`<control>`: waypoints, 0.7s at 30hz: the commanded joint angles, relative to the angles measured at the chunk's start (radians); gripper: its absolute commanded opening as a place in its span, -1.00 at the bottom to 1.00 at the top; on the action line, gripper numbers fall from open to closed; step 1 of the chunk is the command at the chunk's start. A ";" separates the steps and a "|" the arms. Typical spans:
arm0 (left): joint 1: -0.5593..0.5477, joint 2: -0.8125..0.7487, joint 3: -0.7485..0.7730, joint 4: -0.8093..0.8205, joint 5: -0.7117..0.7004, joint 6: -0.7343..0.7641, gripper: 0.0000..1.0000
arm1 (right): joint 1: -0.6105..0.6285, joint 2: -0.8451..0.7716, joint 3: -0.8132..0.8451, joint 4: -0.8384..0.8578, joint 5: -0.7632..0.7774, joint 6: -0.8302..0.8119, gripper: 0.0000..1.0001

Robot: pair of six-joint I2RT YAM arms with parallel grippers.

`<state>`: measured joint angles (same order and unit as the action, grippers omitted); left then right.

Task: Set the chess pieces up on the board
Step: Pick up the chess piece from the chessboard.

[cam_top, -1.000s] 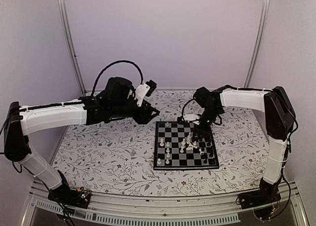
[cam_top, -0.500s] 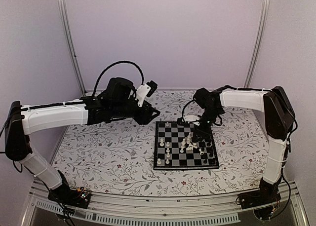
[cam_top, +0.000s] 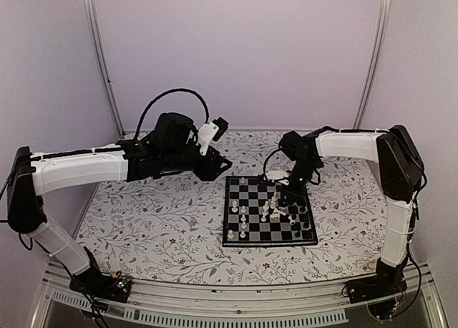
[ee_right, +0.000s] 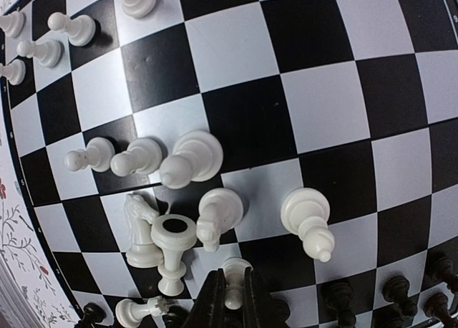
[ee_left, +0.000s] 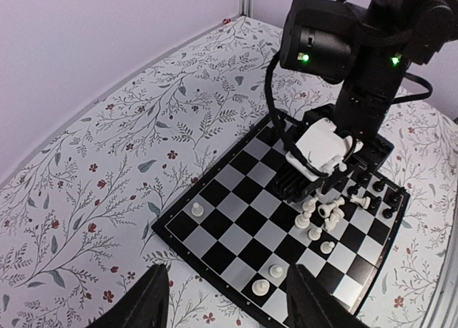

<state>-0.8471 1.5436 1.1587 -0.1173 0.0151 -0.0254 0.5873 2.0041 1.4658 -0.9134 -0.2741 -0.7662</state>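
Your workspace has plain lilac walls (cam_top: pixel 236 49) with metal posts (cam_top: pixel 100 63) in the corners. The table (cam_top: pixel 157 220) is covered in a white cloth printed with grey leafy sprigs and small red flowers.

The board (cam_top: pixel 252 194) lies flat, right of the table's middle. It is a glossy square of black and pale checks, its edges running roughly along the table's edges.

Your left gripper (ee_left: pixel 229 306) hangs off the board's far left corner, its fingers spread wide with nothing between them.

Your right gripper (cam_top: pixel 286 195) points down over the right half of the board.

The white pieces (cam_top: pixel 272 210) are smooth and rounded. Most bunch together near the board's middle, heads pointing different ways; some are toppled. A few white pawns stand singly on the left half. The black pieces (cam_top: pixel 304 217) sit along the right edge.

In the right wrist view the fingers are clamped on one white pawn (ee_right: pixel 232 285). Its round head sits between the fingers and its base shows beyond their tips.
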 commanded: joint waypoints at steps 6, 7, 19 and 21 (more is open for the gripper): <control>-0.013 -0.011 -0.004 0.016 -0.011 0.018 0.15 | 0.003 -0.018 0.096 -0.078 0.009 0.011 -0.85; -0.013 -0.014 -0.006 0.017 -0.012 0.019 0.15 | 0.004 -0.020 0.113 -0.091 0.012 0.014 -0.85; -0.005 -0.073 -0.049 0.008 -0.078 0.024 0.15 | 0.060 0.055 0.353 -0.146 0.035 0.028 -0.85; 0.001 -0.088 -0.057 0.006 -0.087 0.024 0.15 | 0.078 0.091 0.390 -0.145 0.029 0.028 -0.85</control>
<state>-0.8471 1.5093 1.1202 -0.1181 -0.0383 -0.0109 0.6285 2.0201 1.7836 -1.0401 -0.2375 -0.7483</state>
